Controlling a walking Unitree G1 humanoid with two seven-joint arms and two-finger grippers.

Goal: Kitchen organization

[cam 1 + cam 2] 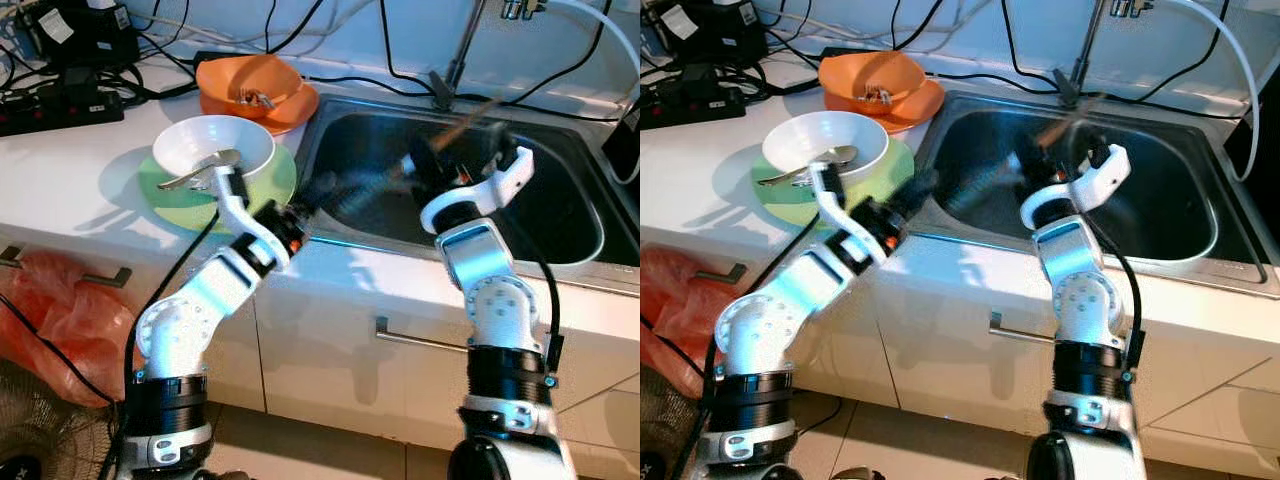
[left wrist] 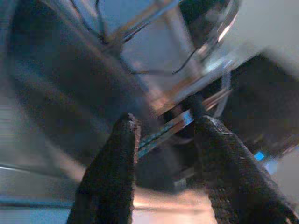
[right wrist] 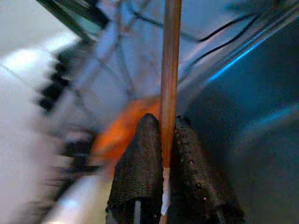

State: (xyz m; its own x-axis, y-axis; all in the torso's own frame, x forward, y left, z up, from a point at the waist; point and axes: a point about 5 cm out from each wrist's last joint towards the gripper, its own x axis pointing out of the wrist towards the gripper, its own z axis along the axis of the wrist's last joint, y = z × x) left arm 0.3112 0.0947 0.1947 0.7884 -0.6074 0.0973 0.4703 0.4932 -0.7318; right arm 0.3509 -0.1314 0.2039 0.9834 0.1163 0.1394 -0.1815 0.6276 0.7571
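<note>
At frame centre, the right gripper pinches a wooden chopstick above the sink, probably to put it away. The left gripper, fingers spread and empty, reaches over the sink's rim.

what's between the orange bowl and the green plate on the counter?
The white bowl with a metal spoon in it. It sits on the green plate, just in front of the orange bowl. Both eye views show it.

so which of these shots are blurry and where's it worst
Left eye view: left gripper and the wooden stick smear over the sink; white bowl stays sharp. Left wrist view: soft throughout. Right wrist view: fingers and stick crisp, background streaked.
</note>
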